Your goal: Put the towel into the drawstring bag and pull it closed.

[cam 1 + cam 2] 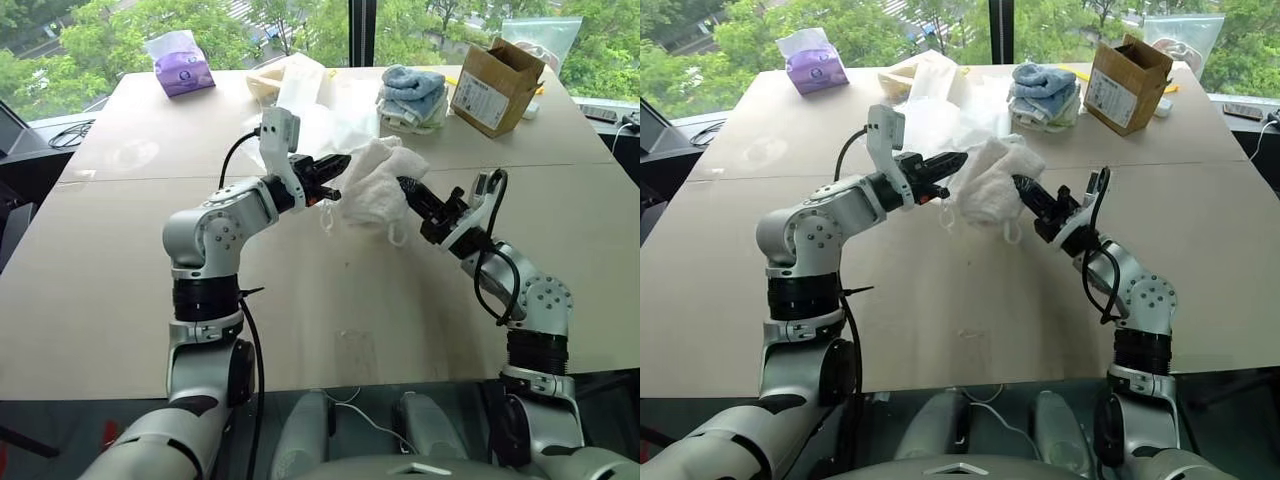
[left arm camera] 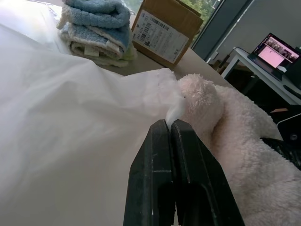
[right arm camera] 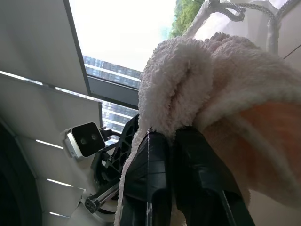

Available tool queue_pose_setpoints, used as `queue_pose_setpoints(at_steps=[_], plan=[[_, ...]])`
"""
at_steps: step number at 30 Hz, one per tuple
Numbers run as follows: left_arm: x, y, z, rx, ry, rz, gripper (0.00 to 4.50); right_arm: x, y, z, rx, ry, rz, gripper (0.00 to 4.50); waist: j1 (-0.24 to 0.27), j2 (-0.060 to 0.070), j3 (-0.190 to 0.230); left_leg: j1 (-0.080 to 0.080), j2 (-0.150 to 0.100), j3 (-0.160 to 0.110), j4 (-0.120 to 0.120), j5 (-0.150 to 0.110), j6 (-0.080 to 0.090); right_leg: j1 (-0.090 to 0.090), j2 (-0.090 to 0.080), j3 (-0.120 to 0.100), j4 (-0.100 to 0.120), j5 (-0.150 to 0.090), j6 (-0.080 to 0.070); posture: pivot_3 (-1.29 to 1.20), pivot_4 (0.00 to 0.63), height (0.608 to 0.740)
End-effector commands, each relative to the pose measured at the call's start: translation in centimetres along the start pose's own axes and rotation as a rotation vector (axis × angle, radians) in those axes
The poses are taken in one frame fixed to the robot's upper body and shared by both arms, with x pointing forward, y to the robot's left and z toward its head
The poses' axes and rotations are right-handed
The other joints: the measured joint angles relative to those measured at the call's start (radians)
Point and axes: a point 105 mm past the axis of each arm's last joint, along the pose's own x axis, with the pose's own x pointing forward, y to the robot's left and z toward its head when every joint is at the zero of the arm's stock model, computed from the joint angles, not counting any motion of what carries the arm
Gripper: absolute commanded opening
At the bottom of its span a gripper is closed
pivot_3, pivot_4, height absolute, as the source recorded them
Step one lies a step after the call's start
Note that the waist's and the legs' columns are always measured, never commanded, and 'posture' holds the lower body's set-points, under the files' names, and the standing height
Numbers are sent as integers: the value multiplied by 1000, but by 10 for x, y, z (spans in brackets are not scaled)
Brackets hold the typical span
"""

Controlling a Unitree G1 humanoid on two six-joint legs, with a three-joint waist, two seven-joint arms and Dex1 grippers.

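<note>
Towel (image 1: 375, 185) hangs before folded pile (image 1: 412, 95), box (image 1: 495, 85).

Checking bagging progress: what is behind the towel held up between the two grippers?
Behind the towel hangs the thin white drawstring bag, pinched at its edge by the left gripper; the right gripper clamps the towel. The towel covers the bag's mouth, but is still outside it.

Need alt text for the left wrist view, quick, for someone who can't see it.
The left gripper, shut, pinches a thin edge of the white drawstring bag, with the fluffy cream towel pressed beside it. Behind lie folded blue towels and a cardboard box.
</note>
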Motion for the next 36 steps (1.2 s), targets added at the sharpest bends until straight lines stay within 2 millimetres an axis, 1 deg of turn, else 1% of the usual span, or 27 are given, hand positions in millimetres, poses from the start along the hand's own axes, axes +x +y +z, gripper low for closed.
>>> queue_pose_setpoints(at_steps=[1,7,10,13,16,18,20,23,27,29,31,34,36], plan=[[-3,-17,18,10,-72,-62,0,8,3,-4,5,-2,19,44,-1,0,0,0,0,0,0,0,0,0,0,0,0,0,0,0,150,740],[-5,-27,15,-10,-72,-97,0,21,-4,-10,4,4,-1,44,-1,0,0,0,0,0,0,0,0,0,0,0,0,0,0,0,150,740],[-7,-18,12,0,-67,-54,0,22,-6,-6,-14,-12,-19,44,0,0,0,0,0,0,0,0,0,0,0,0,1,0,0,0,150,740],[-9,-14,10,-13,-68,-41,0,17,-8,-2,-28,-17,-27,44,0,0,0,0,0,0,0,0,0,0,0,0,1,0,0,0,150,740],[-11,-14,1,-18,-45,-50,0,17,5,-7,-68,19,23,44,0,0,0,0,0,0,0,0,0,0,0,0,1,0,0,0,150,740],[-10,-17,-5,-26,-31,-76,0,26,18,-15,-103,60,70,44,-1,0,0,0,0,0,0,0,0,0,0,0,1,0,0,0,150,740],[-9,-24,-8,-41,-27,-117,0,36,22,-23,-130,90,81,44,-5,0,0,0,0,0,0,0,0,0,0,0,1,0,0,0,150,740],[-10,-30,-8,-65,-37,-157,0,46,17,-32,-165,130,61,44,-14,0,0,0,0,0,1,0,0,-2,0,1,5,0,0,0,150,740],[-14,-36,-2,-124,-85,-193,0,59,4,-35,-182,143,8,44,-18,0,0,0,0,1,2,0,0,-2,0,1,5,0,0,0,150,740],[-15,-40,5,-156,-114,-219,0,63,-6,-33,-192,136,-38,44,-20,0,0,0,0,1,2,0,0,-2,0,1,5,0,0,0,150,740],[-18,-48,9,-180,-128,-257,0,67,-15,-25,-200,102,-73,44,-24,0,0,0,0,1,2,0,0,-2,0,1,6,0,0,0,150,740],[-21,-53,4,-196,-108,-268,0,75,-15,-5,-176,4,-79,44,-24,0,0,0,0,1,3,0,0,-3,0,2,9,0,0,0,150,740],[-22,-54,1,-200,-100,-264,0,78,-13,3,-163,-41,-68,44,-24,0,0,0,0,2,3,0,0,-4,0,3,10,0,0,0,150,740]])
